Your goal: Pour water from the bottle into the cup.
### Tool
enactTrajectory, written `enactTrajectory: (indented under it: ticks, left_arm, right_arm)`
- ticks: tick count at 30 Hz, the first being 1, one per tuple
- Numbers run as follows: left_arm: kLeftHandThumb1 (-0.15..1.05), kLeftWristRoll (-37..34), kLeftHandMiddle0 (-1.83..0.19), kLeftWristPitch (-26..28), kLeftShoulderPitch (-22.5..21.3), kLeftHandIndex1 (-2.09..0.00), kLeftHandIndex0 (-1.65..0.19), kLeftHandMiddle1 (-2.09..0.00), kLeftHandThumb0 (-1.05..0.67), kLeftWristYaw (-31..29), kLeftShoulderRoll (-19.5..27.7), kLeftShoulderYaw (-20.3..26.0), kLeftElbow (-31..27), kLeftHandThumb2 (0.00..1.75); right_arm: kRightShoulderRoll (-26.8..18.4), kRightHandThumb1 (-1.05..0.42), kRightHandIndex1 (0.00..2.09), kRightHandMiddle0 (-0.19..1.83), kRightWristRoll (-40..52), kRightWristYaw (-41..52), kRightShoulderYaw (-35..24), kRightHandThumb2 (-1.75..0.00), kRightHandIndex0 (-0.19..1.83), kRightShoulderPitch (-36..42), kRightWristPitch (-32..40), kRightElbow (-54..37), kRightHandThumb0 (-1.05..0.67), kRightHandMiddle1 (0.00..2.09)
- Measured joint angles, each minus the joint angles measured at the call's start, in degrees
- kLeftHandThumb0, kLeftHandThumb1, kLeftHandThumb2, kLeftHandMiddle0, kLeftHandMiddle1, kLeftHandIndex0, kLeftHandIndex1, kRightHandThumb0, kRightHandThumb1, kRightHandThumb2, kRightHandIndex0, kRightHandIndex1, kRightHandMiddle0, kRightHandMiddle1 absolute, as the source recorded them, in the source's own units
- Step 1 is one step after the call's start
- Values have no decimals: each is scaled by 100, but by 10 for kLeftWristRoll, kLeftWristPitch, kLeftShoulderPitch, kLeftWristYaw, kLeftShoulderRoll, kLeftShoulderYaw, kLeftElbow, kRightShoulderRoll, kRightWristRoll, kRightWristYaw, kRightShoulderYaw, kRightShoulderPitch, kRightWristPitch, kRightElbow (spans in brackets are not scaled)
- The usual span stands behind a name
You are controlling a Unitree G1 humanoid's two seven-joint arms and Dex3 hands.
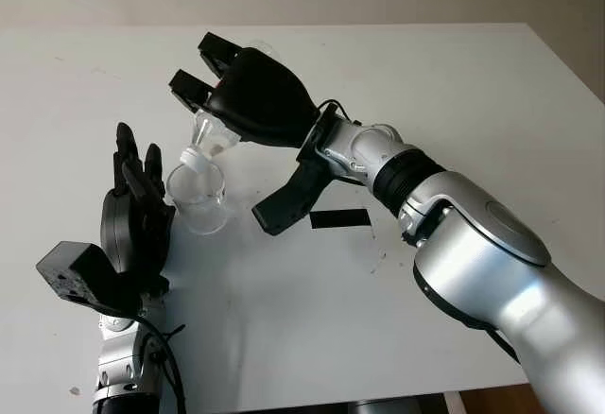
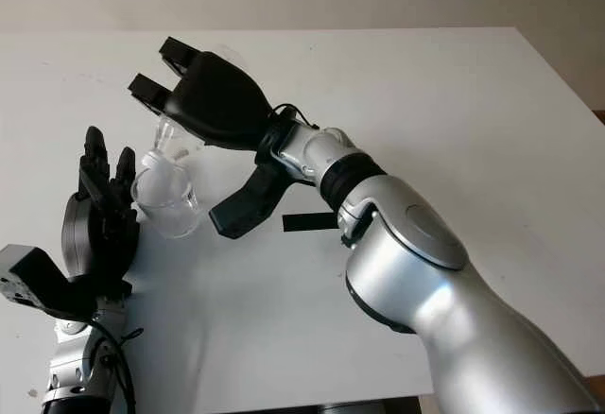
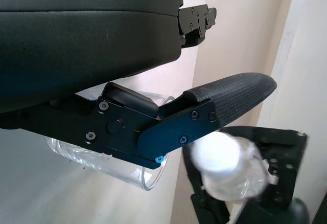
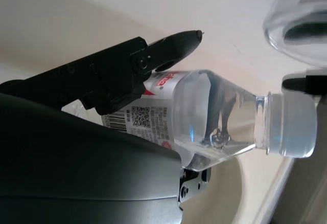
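Clear plastic bottle (image 4: 204, 116), thin-walled, with white ribbed cap (image 4: 291, 127) on and a printed label, tipped neck-down over a clear round cup (image 1: 200, 198). Standing on a smooth white table (image 1: 473, 102), that cup, near the left edge. Gripped around the bottle's body by the right hand (image 1: 250, 93), black fingers (image 4: 127, 65) curled tight. Beside the cup, the left hand (image 1: 132, 215), fingers extended alongside its wall, clasp not clear. Flat black strip (image 1: 340, 217) lying nearby.
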Motion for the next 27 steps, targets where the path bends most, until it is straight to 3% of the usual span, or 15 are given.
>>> enactTrajectory:
  ticks: [3, 5, 6, 10, 11, 14, 22, 27]
  left_arm:
    - [105, 0, 19, 0, 0, 0, 14, -29, -90, 0, 0, 0, 0, 85]
    - [105, 0, 19, 1, 0, 0, 13, -30, -90, 0, 0, 1, 0, 84]
    - [105, 0, 19, 2, 0, 0, 12, -31, -90, 0, 0, 1, 0, 84]
    - [105, 0, 19, 1, 0, 0, 12, -32, -90, -3, 0, 2, 0, 84]
    - [105, 0, 19, 1, 0, 0, 13, -31, -90, -4, 0, 2, 0, 85]
    - [105, -1, 19, 2, 0, 0, 13, -31, -89, -8, 1, 2, 0, 85]
    - [105, 0, 19, 11, 2, 0, 13, -32, -90, -6, 1, 2, -6, 83]
    - [105, 0, 19, 11, 3, 0, 13, -32, -90, -5, 1, 2, -7, 83]
  right_arm:
    - [-3, -99, 209, 27, 61, 61, -49, -5, 92, 0, -24, -2, -33, 171]
    - [-5, -101, 209, 25, 93, 93, -77, -6, 91, 1, -35, -3, -25, 201]
    - [-7, -101, 209, 24, 111, 105, -91, -6, 90, 2, -40, -4, -23, 205]
    - [-18, -104, 209, 48, 176, 146, -149, -7, 92, 11, -58, -9, -16, 209]
    - [-19, -104, 209, 63, 203, 170, -169, -8, 99, 17, -60, -11, -15, 209]
    - [-20, -105, 209, 78, 284, 252, -235, -11, 105, 37, -58, -18, -16, 209]
    - [-23, -105, 209, 91, 465, 435, -380, -19, 100, 88, -8, -72, -22, 209]
    - [-27, -105, 209, 89, 568, 566, -442, -25, 103, 145, 91, -166, -21, 209]
